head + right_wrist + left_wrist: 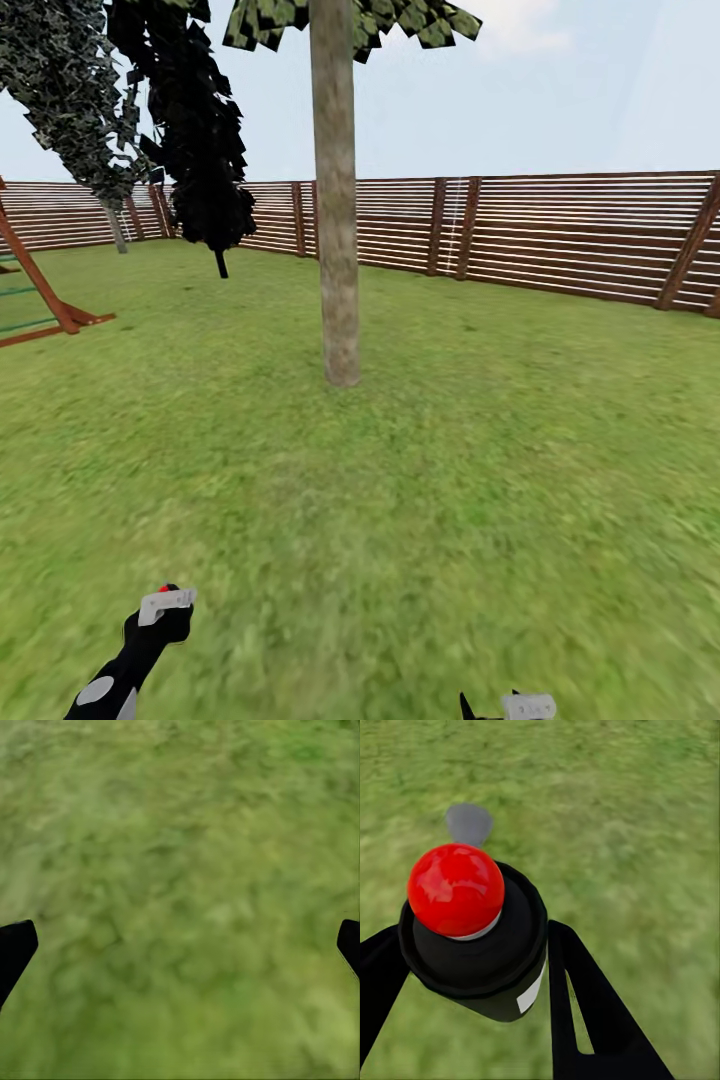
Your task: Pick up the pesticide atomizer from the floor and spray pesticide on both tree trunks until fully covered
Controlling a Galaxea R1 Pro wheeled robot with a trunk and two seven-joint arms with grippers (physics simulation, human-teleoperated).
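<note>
I'm facing the lawn (pixel 520 480) of the garden, brown slat fence (pixel 560 235) ringing it, with one thick pale mottled tree trunk (pixel 336 200) standing straight ahead, well apart from me; I'm not making out any white specks on its bark from here, so I'm judging the spraying not yet begun on it. A second pale-trunked tree (pixel 75 90) is standing far off by the fence, beside a slim black-leaved tree (pixel 200 120) that isn't mine to spray. A red-brown wooden frame (pixel 45 295) is showing at the edge. My left gripper (pixel 472 967) is clamping the pesticide atomizer (pixel 472 937), fingers (pixel 585 1020) sitting either side of its black round body, red ball cap (pixel 456 889) pointing out ahead over the grass. I'm judging it light, rigid and smooth-sided, so likely a bit slippery; the hold on the wide black body below the cap looks right, leaving the red top free. A small white label (pixel 531 994) is showing on the body, no writing readable. My right gripper (pixel 180 941) is hanging spread wide over bare grass, holding nothing.
</note>
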